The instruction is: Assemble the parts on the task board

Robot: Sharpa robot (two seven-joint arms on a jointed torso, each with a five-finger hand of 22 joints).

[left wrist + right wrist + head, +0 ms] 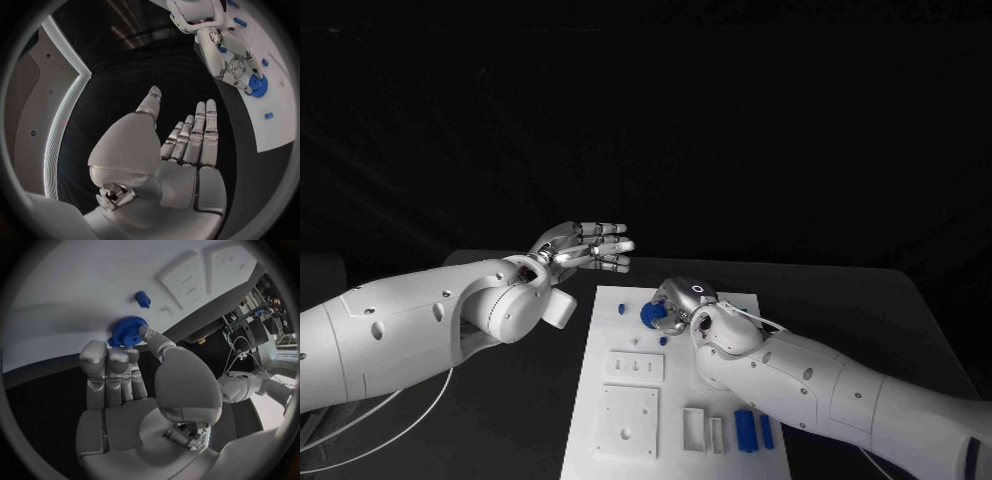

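Starting with the head view: white task board (625, 330) lies mid-table, running toward the robot; the right hand (678, 305) is down at its far end with fingers on a blue gear (652, 316). Nearer on the board sit raised white blocks (629, 420) and a couple of blue parts (754, 430) lying flat near the right edge. Left hand (589, 245) hangs in the air beyond the board's far left corner, fingers apart, holding nothing, well clear of the parts. Left wrist view: left hand (181, 145) palm flat, fingers straight and side by side, thumb off to one side, empty; across from it the right hand (234, 62) has its fingertips on the gear (257, 85), which lies flat on the board (281, 120), small blue pieces scattered around it. Right wrist view: right hand (128, 375) has its thumb tip touching the gear's (129, 331) toothed rim and its other fingers just beside it; can't tell if this is a real pinch or only contact, gear looks seated on the board (75, 285). A small blue peg (143, 299) stands close beyond it. Handling guess: gear is light, rigid plastic, toothed edge gives decent friction but it's thin and low, so take it across the rim from opposite sides, thumb against finger; likely to tilt or skid if pushed from one side.
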